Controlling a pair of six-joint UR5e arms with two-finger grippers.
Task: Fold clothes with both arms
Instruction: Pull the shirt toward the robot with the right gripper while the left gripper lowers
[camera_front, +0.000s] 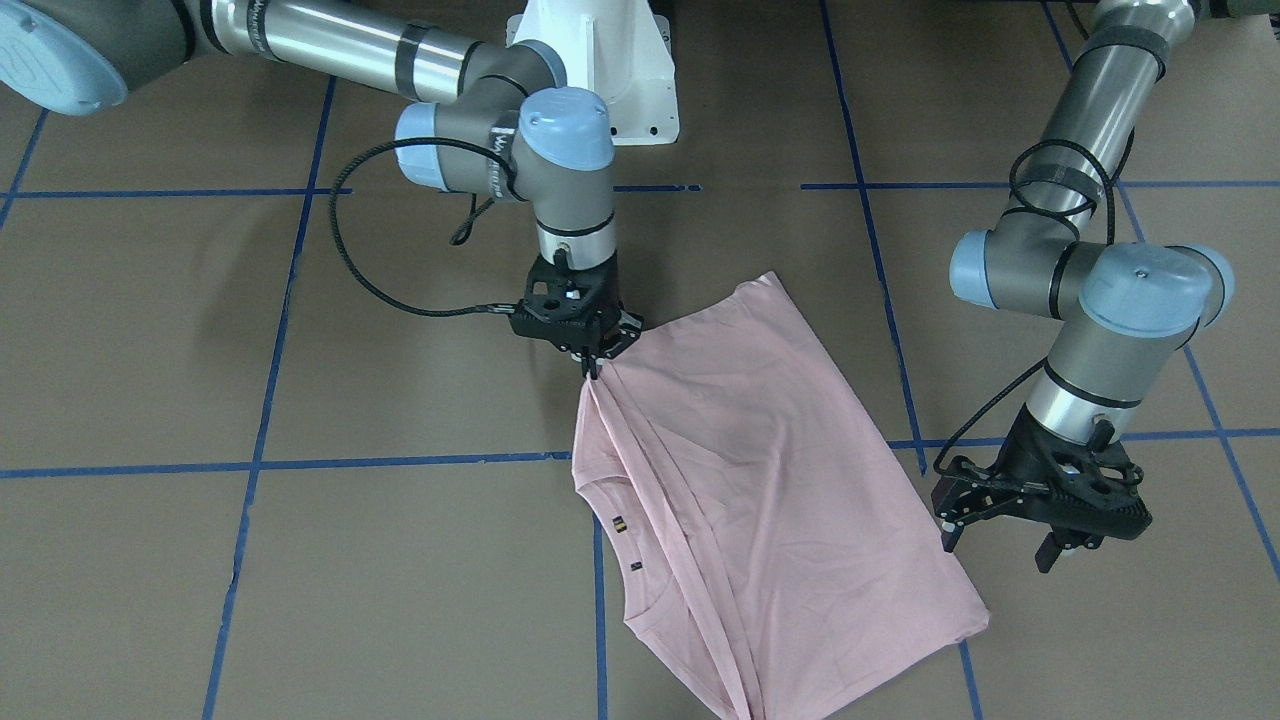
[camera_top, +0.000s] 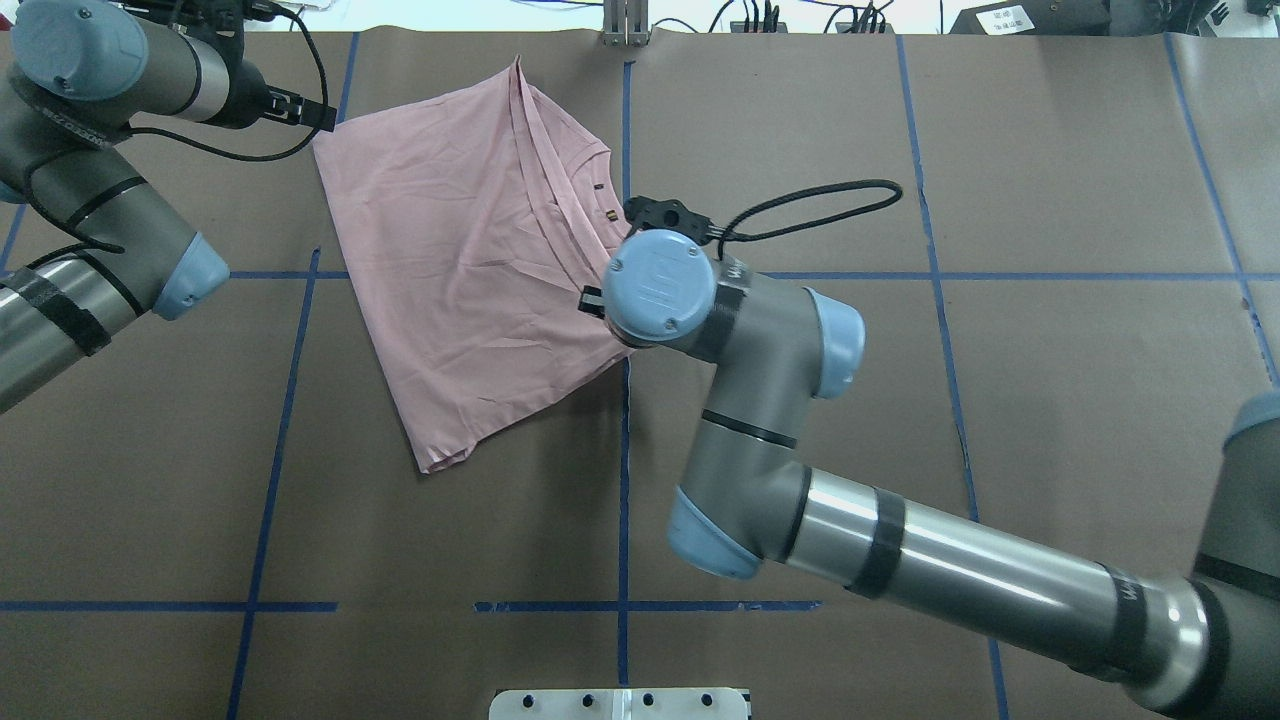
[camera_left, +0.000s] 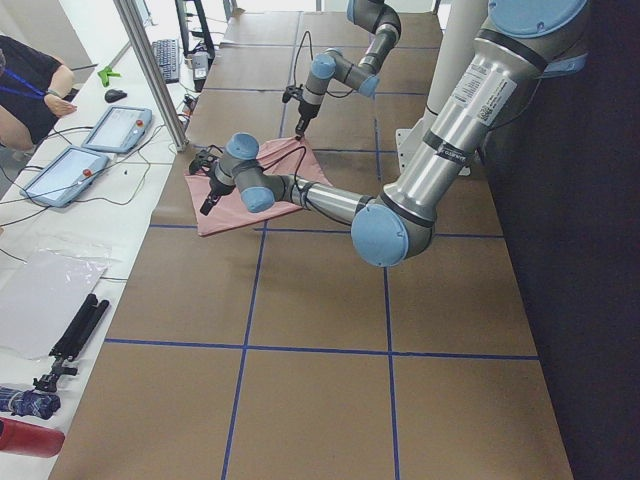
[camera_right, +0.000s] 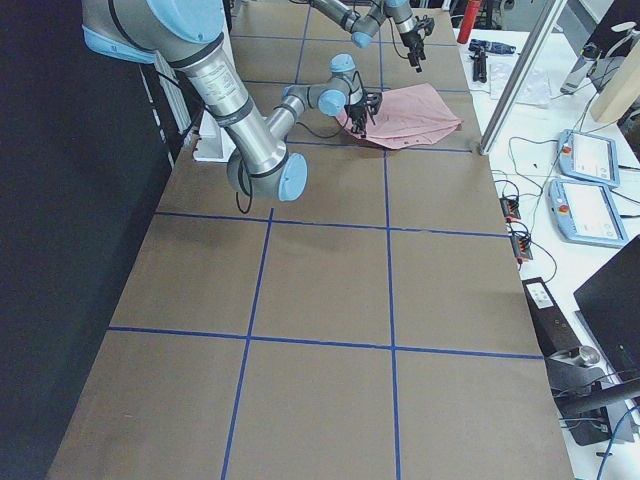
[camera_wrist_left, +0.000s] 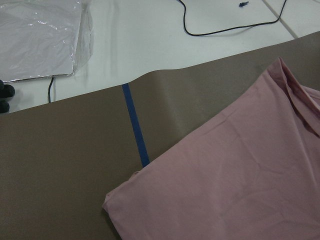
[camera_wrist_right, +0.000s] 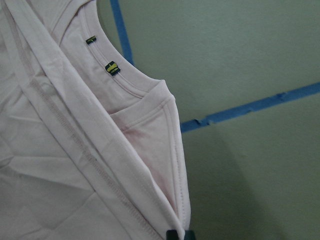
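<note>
The right gripper (camera_front: 592, 362) is clamped on a thin bunch of cloth at the edge of the shirt (camera_front: 770, 470), near the collar (camera_wrist_right: 128, 83), while the left gripper (camera_front: 997, 555) is held with jaws spread and empty just beside the opposite side. With only one side gripped, the shirt could be dragged or twisted rather than folded, and so small a bite could be lost under a hard pull. The shirt is spread on the far left part of the table (camera_front: 400, 330), close to its far edge, so little room is left outward, whereas wide bare surface is offered toward the robot.
</note>
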